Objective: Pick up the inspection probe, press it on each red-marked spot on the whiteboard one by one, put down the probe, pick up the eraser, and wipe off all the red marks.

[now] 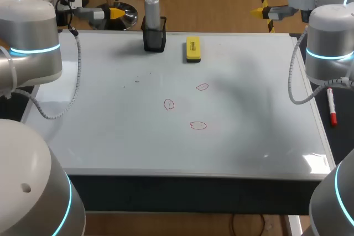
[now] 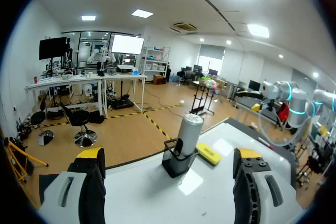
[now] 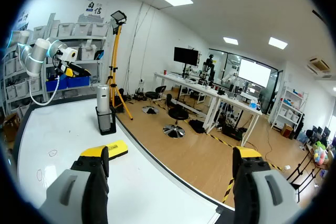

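Left hand point(image 2: 168, 156): fingers spread wide, nothing held; raised near the far left edge of the whiteboard point(image 1: 110, 136), pointing along that edge towards the probe.
Right hand point(image 3: 170, 153): fingers equally wide apart, nothing held; raised near the far right corner, one finger over the board and the other out past the far edge.
Probe point(image 1: 152, 6): silver cylinder, upright in a black holder point(image 1: 154, 40) just inside the far edge, left of the middle; seen straight ahead between the left hand's yellow tips, well apart from both.
Eraser point(image 1: 192, 48): yellow block lying flat just beside the holder on its right, not touching it, long side running away from the far edge.
Red marks: three small rings in the middle of the board, one towards the far right point(image 1: 202, 87), one to the left point(image 1: 168, 104), one nearest the front point(image 1: 198, 125); set apart from one another, well apart from holder and eraser, well inside every edge.
Open room: bare white surface all round the marks, widest towards the right and the left side.
Edges: board covering nearly the whole worktop point(image 1: 193, 194); dark front face below the near edge.
Cables: a grey loop from the left arm point(image 1: 55, 115) drooping over the left edge, another from the right arm point(image 1: 296, 100) hanging over the right edge.
Red marker point(image 1: 332, 109): lying just outside the right edge, parallel to it.
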Motion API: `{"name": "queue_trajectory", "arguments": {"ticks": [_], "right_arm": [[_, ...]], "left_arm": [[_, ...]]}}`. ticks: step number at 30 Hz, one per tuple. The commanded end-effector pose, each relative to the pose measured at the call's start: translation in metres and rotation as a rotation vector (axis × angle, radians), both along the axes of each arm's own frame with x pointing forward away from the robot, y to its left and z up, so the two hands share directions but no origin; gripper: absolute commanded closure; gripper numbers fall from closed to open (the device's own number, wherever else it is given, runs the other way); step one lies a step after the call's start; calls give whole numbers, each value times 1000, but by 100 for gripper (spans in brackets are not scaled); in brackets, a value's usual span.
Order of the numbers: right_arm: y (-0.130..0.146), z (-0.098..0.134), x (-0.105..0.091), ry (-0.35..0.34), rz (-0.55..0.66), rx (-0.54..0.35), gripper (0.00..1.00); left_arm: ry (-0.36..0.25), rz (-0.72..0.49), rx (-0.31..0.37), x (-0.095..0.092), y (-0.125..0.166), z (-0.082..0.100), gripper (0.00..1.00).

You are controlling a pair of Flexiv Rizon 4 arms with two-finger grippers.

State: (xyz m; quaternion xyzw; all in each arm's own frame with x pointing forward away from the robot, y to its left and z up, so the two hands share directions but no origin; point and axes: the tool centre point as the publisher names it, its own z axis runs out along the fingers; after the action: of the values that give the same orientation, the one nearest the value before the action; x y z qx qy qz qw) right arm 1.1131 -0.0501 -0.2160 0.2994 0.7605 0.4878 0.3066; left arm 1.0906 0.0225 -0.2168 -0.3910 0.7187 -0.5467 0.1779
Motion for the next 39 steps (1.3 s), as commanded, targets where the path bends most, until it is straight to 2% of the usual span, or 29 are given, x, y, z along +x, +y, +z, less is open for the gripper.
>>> {"name": "queue_trajectory", "arguments": {"ticks": [1,23,28,31,39], "right_arm": [[0,0,0,0,0,0,0],[0,0,0,0,0,0,0],[0,0,0,0,0,0,0],[0,0,0,0,0,0,0],[0,0,0,0,0,0,0]], "left_arm": [[0,-1,-1,0,0,0,0],[0,-1,-1,0,0,0,0],[-7,-61,-26,3,-2,-1,0],[-10,-100,-64,4,-6,-2,0],[-33,-327,-182,1,-31,0,0]]}}
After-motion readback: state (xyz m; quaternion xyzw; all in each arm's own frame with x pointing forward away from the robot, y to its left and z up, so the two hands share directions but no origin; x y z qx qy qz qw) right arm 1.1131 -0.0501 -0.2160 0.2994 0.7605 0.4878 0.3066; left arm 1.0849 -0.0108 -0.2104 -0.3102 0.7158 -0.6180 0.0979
